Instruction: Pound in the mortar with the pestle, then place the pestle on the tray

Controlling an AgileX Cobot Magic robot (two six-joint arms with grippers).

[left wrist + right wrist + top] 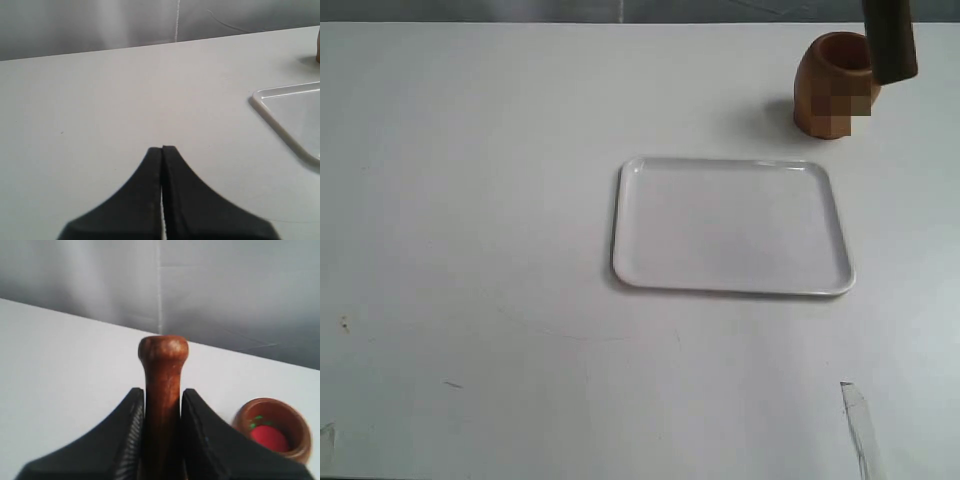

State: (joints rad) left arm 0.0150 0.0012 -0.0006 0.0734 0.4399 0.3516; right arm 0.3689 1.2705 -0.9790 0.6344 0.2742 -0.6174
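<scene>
The mortar [825, 95], a light brown wooden cup, stands at the far right of the table, beyond the white tray [732, 165]. My right gripper [163, 392] is shut on the dark reddish-brown pestle [163, 357]. The pestle's rounded end sticks out past the fingertips. It hangs in the air beside the mortar [296, 427], clear of the opening. Inside the cup lies a red piece with green flecks [270, 437]. A dark blunt shape [890, 40] overlaps the mortar's rim from the exterior view's top edge. Over bare table, my left gripper [162, 148] is shut and holds nothing.
The tray's corner [280, 95] lies off to one side of my left gripper. A grey wall rises behind the table's far edge [75, 315]. A pale sliver [857, 420] lies near the front right of the table.
</scene>
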